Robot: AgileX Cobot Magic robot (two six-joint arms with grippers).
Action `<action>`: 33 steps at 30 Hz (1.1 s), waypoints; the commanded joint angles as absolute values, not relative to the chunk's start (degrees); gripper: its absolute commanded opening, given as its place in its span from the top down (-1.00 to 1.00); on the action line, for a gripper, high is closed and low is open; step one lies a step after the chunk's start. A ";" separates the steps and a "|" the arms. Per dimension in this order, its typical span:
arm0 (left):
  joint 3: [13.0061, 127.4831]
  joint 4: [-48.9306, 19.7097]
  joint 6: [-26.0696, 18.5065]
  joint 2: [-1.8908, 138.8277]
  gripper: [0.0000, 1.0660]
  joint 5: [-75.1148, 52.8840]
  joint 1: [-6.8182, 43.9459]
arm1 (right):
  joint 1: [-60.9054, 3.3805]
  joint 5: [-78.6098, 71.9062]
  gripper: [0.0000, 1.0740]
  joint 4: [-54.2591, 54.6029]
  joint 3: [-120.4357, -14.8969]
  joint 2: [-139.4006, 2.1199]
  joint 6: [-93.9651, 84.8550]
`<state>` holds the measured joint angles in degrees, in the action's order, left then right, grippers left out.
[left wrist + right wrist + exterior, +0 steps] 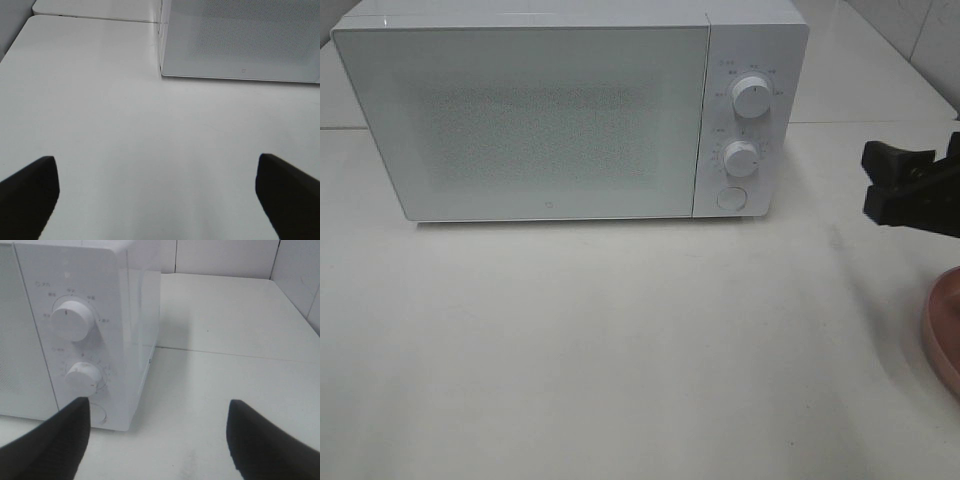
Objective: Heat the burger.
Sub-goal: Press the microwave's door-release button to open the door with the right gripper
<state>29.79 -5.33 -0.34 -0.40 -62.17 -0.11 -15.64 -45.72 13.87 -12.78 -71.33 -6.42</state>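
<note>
Burger: not showing in any view; where it is sitting cannot be told.

Surroundings: boxy white microwave oven (pixel 520 110) standing at the back of the pale white tabletop (pixel 620 350), its frosted door sitting shut. Upper round white dial (pixel 751 97), lower round white dial (pixel 741 157) and round white button (pixel 731 198) are lining its right-hand panel. Round pink plate (pixel 945 330) is lying at the right edge, only a sliver of rim showing, whatever it is carrying cut off.

Claws: black right gripper (pixel 160 440) is hovering beside the dial panel, jaws spread wide, gripping nothing. Black left gripper (pixel 157 200) is hanging over the tabletop before the door, likewise spread and gripping nothing.
</note>
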 commanded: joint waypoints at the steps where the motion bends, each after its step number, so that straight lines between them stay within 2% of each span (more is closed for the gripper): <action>1: 29.68 -5.39 -0.34 -1.60 -0.87 -61.36 0.17 | -19.54 -48.07 -0.37 19.02 -12.83 -73.17 -11.46; 4: 29.68 -5.39 -0.34 -1.60 -0.87 -61.36 0.17 | -26.53 -50.71 -0.37 25.61 -12.83 -76.55 -14.55; 9: 29.68 -5.39 -0.34 -1.60 -0.87 -61.36 0.17 | -32.37 -54.66 -0.37 34.72 -12.83 -79.98 -16.33; 11: 29.68 -5.39 -0.34 -1.60 -0.87 -61.36 0.17 | -37.13 -58.04 -0.37 40.68 -12.83 -82.39 -17.99; 18: 29.68 -5.39 -0.34 -1.60 -0.87 -61.36 0.17 | -46.12 -65.15 -0.37 50.65 -12.95 -87.32 -19.14; 24: 29.68 -5.39 -0.34 -1.60 -0.87 -61.36 0.17 | -50.13 -66.46 -0.37 53.40 -12.95 -89.27 -18.05; 33: 29.68 -5.39 -0.34 -1.60 -0.87 -61.36 0.17 | -50.48 -66.46 -0.28 53.29 -12.95 -89.27 -7.85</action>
<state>29.79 -5.33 -0.34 -0.40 -62.17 -0.11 -50.36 -65.66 53.34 -12.83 -89.38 -9.45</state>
